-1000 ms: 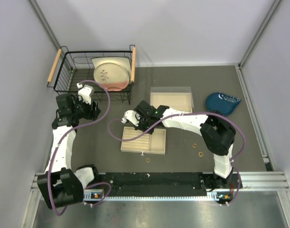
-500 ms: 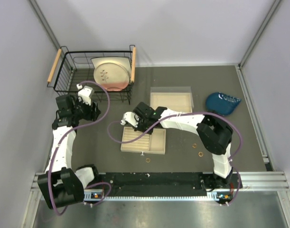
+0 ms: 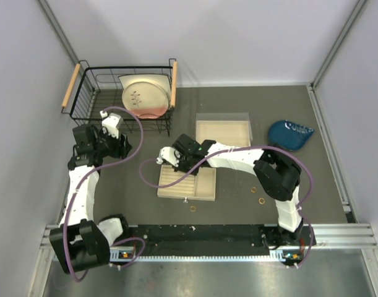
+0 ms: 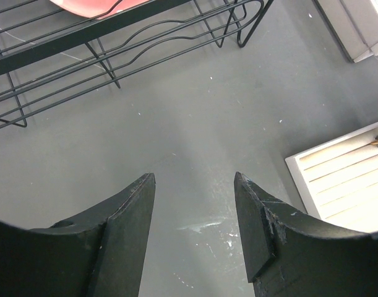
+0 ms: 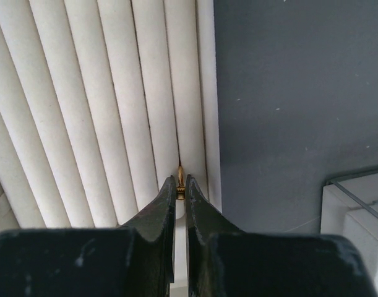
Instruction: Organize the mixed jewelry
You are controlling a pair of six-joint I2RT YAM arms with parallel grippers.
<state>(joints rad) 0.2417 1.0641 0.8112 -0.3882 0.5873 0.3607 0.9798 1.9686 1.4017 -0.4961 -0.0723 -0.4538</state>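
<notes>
From above, the grey counter [image 3: 127,192] spreads wide, with a wire basket [image 3: 90,77] at the far left and a plate [image 3: 145,96] leaning inside it. In the centre sits the beige ridged tray [image 3: 198,189], and the right arm reaches over its far-left corner. Only the right wrist view settles the grip: the right claw [image 5: 181,183] is pinched almost closed on a tiny gold ring [image 5: 180,171], at a groove by the tray's edge. The left wrist view shows the left claw [image 4: 193,179] spread apart, holding nothing, above bare counter near the basket. Only the top view shows three loose gold rings [image 3: 253,190] on the counter, one by the tray's near edge and two to its right.
</notes>
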